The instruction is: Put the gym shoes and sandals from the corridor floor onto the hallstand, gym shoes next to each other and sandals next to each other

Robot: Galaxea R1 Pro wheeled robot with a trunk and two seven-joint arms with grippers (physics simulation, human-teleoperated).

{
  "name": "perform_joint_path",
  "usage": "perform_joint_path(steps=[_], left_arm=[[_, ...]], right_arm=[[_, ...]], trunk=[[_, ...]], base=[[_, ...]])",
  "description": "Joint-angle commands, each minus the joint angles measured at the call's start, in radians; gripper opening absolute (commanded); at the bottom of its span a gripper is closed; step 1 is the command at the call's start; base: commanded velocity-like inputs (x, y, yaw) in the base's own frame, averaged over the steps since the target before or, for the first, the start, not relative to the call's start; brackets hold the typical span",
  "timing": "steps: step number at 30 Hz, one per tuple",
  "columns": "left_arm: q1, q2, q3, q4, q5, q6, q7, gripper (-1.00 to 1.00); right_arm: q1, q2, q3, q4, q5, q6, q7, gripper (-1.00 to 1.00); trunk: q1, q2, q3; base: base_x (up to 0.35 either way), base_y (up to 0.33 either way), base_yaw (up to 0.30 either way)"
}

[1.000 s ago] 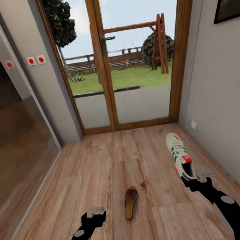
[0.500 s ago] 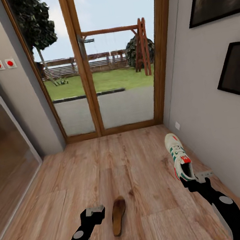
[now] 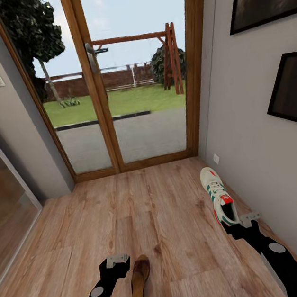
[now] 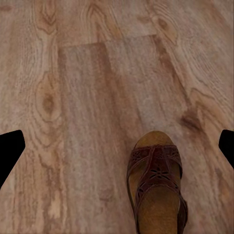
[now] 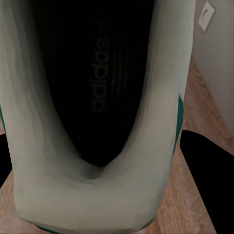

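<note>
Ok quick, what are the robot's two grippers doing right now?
Left gripper: open, empty, beside the sandal.
Right gripper: shut on the gym shoe heel.

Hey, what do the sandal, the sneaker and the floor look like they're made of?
Sandal: looks like brown leather, matte, with cut-out patterned straps and a tan footbed. Sneaker: seemingly white leather or synthetic, smooth, with green stripes and laces. Floor: wood planks or a wood-look laminate, with visible grain and knots.

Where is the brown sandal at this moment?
In the head view the brown sandal lies on the wood floor at lower centre, just beside the left pincer on its inner side, well apart from the white gym shoe.
</note>
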Motion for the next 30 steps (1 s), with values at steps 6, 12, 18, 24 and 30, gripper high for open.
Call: perform_joint_path(steps=[6,12,18,24,30], left_arm=[[0.001,-0.001,0.01,0.0,-0.007,-0.014,-0.002,1.0],[0.001,-0.001,0.011,0.0,-0.007,-0.015,-0.001,1.0],[0.003,-0.001,0.007,-0.004,-0.008,-0.017,-0.005,1.0],[0.004,0.0,0.004,-0.012,-0.008,-0.016,-0.011,1.0],[0.004,0.001,0.002,-0.012,-0.008,-0.015,-0.012,1.0]], right_arm=[[-0.001,0.001,-0.004,0.0,0.012,-0.003,0.006,-1.0],[-0.001,0.001,-0.004,-0.001,0.012,-0.003,0.006,-1.0],[-0.001,0.001,-0.004,-0.002,0.012,-0.003,0.005,-1.0],[-0.001,0.001,-0.004,-0.002,0.011,-0.003,0.005,-1.0],[-0.001,0.001,-0.004,0.0,0.011,-0.003,0.005,-1.0]], trunk=[[0.0,0.0,-0.001],[0.0,0.0,-0.001],[0.0,0.0,-0.001],[0.001,-0.002,-0.008],[0.004,-0.003,-0.032]], base=[[0.039,-0.137,-0.001],[0.125,-0.239,0.098],[0.045,-0.069,0.145],[0.007,-0.01,0.023],[0.001,-0.001,0.003]])
